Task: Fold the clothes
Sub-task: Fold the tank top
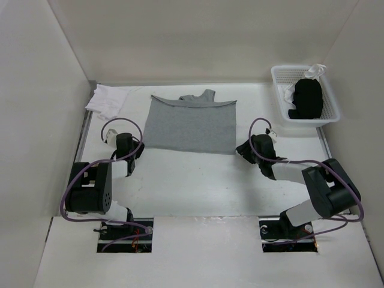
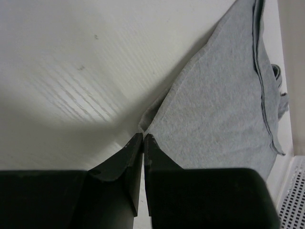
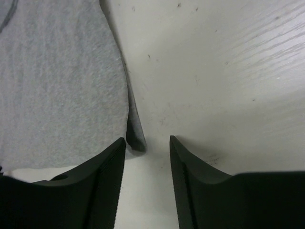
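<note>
The clothes [image 1: 192,125], a grey tank top, lie flat in the middle of the table with the neck and straps at the far edge. My left gripper [image 1: 140,150] is at the near-left corner. In the left wrist view the left gripper [image 2: 143,136] is shut, pinching the very tip of that corner of the clothes [image 2: 224,95], which rises slightly. My right gripper [image 1: 240,149] is at the near-right corner. The right wrist view shows the right gripper [image 3: 147,140] open, with the corner of the clothes [image 3: 57,86] lying between the fingers, close to the left one.
A white basket [image 1: 279,90] at the back right holds a black garment [image 1: 308,99] and a small white cloth [image 1: 313,72]. Another white cloth [image 1: 107,99] lies crumpled at the back left. White walls enclose the table on three sides.
</note>
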Robot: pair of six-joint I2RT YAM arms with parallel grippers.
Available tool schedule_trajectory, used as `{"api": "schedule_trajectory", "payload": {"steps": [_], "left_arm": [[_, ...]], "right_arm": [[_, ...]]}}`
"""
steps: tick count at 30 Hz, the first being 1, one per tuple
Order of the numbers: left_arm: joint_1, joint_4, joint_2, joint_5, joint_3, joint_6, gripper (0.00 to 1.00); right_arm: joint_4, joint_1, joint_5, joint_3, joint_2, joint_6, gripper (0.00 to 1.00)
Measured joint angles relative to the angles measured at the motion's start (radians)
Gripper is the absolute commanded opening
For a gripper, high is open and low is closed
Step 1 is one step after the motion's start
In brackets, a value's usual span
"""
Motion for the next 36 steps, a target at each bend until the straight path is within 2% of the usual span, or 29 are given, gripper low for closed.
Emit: {"api": "schedule_trajectory", "payload": {"steps": [5, 9, 13, 22, 25, 31, 36], "left_arm": [[0.011, 0.0, 0.0, 0.0, -0.008, 0.0, 0.03], [0.011, 0.001, 0.0, 0.0, -0.013, 0.0, 0.03], [0.011, 0.0, -0.001, 0.002, -0.017, 0.0, 0.03], [0.011, 0.0, -0.002, 0.006, -0.017, 0.0, 0.03], [0.011, 0.001, -0.005, 0.007, -0.017, 0.0, 0.03], [0.011, 0.0, -0.009, 0.007, -0.017, 0.0, 0.03], [0.011, -0.012, -0.074, 0.014, -0.018, 0.0, 0.01]], "right_arm": [[0.003, 0.041, 0.005, 0.032, 0.055, 0.02, 0.43], [0.013, 0.062, 0.011, 0.024, 0.052, 0.045, 0.47], [0.017, 0.081, 0.016, -0.003, 0.026, 0.058, 0.46], [0.038, 0.082, 0.007, -0.003, 0.052, 0.087, 0.31], [0.048, 0.082, 0.007, 0.013, 0.081, 0.093, 0.18], [0.076, 0.087, 0.023, 0.029, 0.121, 0.098, 0.05], [0.078, 0.111, 0.067, 0.022, 0.105, 0.065, 0.01]]}}
